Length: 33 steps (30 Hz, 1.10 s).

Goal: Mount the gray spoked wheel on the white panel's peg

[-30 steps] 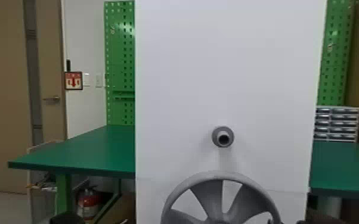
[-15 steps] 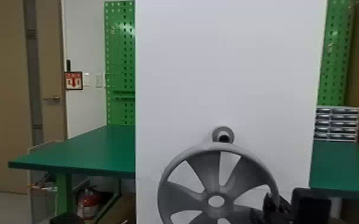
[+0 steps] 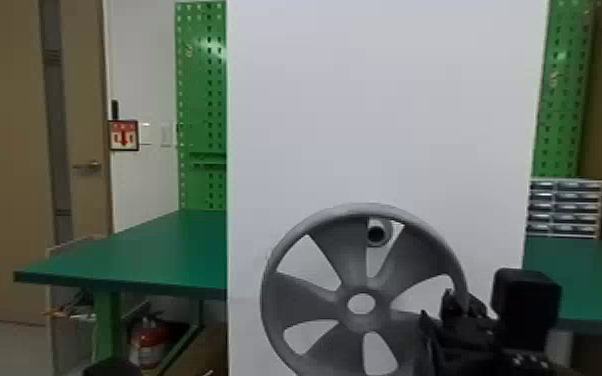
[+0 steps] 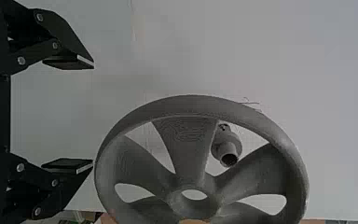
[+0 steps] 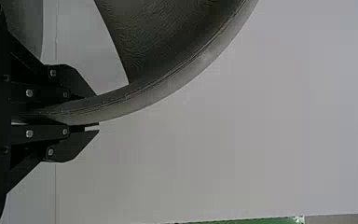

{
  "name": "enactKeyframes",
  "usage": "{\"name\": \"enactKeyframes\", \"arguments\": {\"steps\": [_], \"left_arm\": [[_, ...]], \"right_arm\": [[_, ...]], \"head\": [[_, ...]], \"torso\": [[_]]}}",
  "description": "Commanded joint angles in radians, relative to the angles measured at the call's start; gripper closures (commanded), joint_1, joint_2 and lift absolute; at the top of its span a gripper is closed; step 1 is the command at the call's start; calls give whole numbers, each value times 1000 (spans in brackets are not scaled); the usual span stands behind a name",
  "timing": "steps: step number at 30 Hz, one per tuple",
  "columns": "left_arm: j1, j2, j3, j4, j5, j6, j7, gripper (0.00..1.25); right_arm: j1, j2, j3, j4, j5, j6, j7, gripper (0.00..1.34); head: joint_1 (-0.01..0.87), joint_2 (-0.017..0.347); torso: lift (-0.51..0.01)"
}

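Note:
My right gripper (image 3: 457, 312) is at the wheel's right rim; in the right wrist view the gripper (image 5: 95, 112) is shut on that rim. The gray spoked wheel (image 3: 360, 270) stands upright before the white panel (image 3: 365, 100). Its hub is below the gray peg (image 3: 378, 233), which shows through a gap between two upper spokes. In the left wrist view my left gripper (image 4: 93, 115) is open, with nothing between its fingers, beside the wheel (image 4: 186, 149); the peg (image 4: 227, 148) appears through a spoke gap there too.
A green table (image 3: 130, 255) extends to the panel's left and another green top (image 3: 580, 280) to its right, with small drawers (image 3: 565, 207) on it. A fire extinguisher (image 3: 149, 340) stands under the left side.
The wheel has risen in front of the panel, its upper rim passing from below the peg to above it. My right gripper has come up into the head view with the wheel.

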Motion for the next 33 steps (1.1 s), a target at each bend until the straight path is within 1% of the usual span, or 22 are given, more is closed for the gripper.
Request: {"name": "enactKeyframes", "arguments": {"steps": [1, 6, 13, 28, 33], "left_arm": [[-3, 3, -3, 0, 1, 0, 3, 496], [-4, 4, -7, 0, 2, 0, 6, 496], [-7, 8, -11, 0, 4, 0, 10, 496], [-10, 9, -19, 0, 7, 0, 16, 496], [-10, 9, -20, 0, 7, 2, 17, 496]], "right_arm": [[-30, -9, -1, -20, -17, 42, 0, 1179], [-62, -10, -13, -45, -32, 94, -1, 1177], [-93, -21, -28, -66, -40, 146, -1, 1177], [-147, -22, -56, -74, -67, 208, -1, 1184], [-162, -22, -55, -76, -90, 218, -31, 1184]], "head": [[123, -8], [123, -8], [123, -8], [123, -8], [123, -8]], "torso": [[-402], [-402], [-402], [-402], [-402]]}}
